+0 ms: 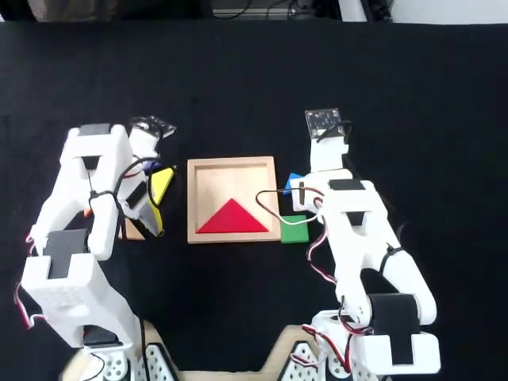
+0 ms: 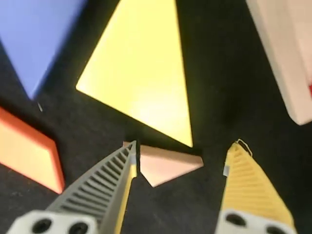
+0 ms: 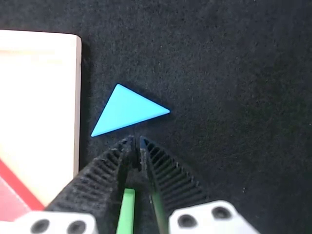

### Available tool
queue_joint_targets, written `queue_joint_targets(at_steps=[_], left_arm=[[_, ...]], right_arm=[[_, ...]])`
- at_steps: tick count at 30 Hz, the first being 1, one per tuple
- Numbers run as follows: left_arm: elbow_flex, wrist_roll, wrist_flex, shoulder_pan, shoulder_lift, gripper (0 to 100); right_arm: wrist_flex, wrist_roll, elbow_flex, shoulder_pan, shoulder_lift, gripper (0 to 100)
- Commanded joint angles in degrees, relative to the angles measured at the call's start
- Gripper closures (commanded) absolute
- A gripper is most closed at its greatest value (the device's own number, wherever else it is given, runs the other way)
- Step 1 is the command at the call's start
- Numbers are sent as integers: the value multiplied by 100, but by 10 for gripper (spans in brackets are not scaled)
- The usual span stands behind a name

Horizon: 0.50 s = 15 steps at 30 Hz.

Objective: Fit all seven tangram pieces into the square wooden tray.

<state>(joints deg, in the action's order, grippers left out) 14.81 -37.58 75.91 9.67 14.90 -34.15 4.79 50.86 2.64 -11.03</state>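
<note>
The square wooden tray (image 1: 193, 200) lies mid-table with a red triangle (image 1: 232, 218) inside. My left gripper (image 2: 185, 146) is open, low over the cloth, and a small pink triangle (image 2: 168, 165) lies between its fingers. Just beyond sits a yellow triangle (image 2: 141, 73), also the yellow triangle (image 1: 161, 184) left of the tray. A violet-blue piece (image 2: 34, 34) and an orange piece (image 2: 27, 151) lie beside it. My right gripper (image 3: 135, 142) is shut, tips just short of a light blue triangle (image 3: 127, 111). A green square (image 1: 294, 228) lies right of the tray.
The tray's corner (image 2: 287, 53) is close beside the left gripper, and the tray's side wall (image 3: 78, 97) runs alongside the right gripper. A green edge (image 3: 126, 209) shows under the right fingers. Black cloth covers the table, with open room at the back.
</note>
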Motion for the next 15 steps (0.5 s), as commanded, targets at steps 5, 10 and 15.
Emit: queue_joint_targets(at_steps=[5,10,15], left_arm=[[418,396,-721,-549,-281,711],[462,492,-888,-1024,-281,710],[734,695,-888,-1367,-343,711]], right_arm=[[114,44,-180,-53,-13,987],[114,62,-180,-53,-13,987],[114,193,-171,-53,-13,987]])
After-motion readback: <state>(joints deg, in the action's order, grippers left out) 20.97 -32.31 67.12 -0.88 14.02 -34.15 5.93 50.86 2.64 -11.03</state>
